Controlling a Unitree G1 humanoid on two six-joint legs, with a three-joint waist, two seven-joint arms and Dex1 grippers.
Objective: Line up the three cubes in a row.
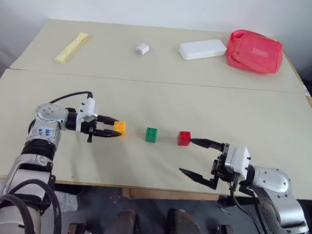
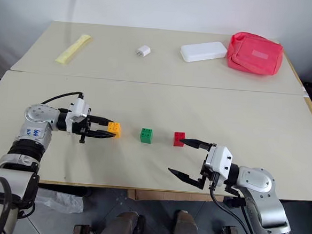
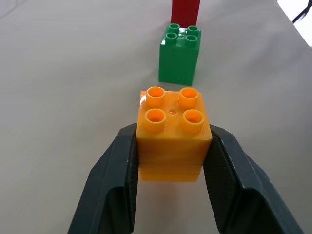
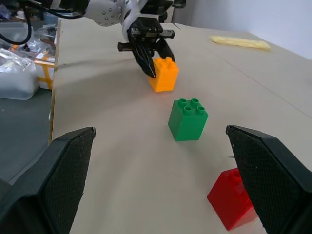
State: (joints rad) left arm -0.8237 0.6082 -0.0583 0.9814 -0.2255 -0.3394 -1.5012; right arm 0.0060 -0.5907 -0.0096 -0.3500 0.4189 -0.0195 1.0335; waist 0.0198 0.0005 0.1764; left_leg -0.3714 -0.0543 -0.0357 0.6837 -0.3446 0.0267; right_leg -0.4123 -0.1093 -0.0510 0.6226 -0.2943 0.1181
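Blocks sit in a row near the counter's (image 1: 284,120) front edge. Left claw (image 1: 111,131) is closed tight on the small orange-yellow plastic block (image 1: 120,128). Next comes the green studded plastic block (image 1: 151,134), then the red studded plastic block (image 1: 184,138). Right claw (image 1: 196,160) is wide open, holding nothing, one finger just beside the red one.

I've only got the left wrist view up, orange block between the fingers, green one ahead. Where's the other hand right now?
Observer: The right hand hangs open beside the red cube, on the side away from the green cube, one fingertip close to the red one.
Operator: Is the orange one in line with the others?
Observer: Roughly; from the head, the orange cube, held by the left hand, sits left of green and red, slightly farther back.
Operator: Anything else on the table?
Observer: A pink pouch at the far right edge.
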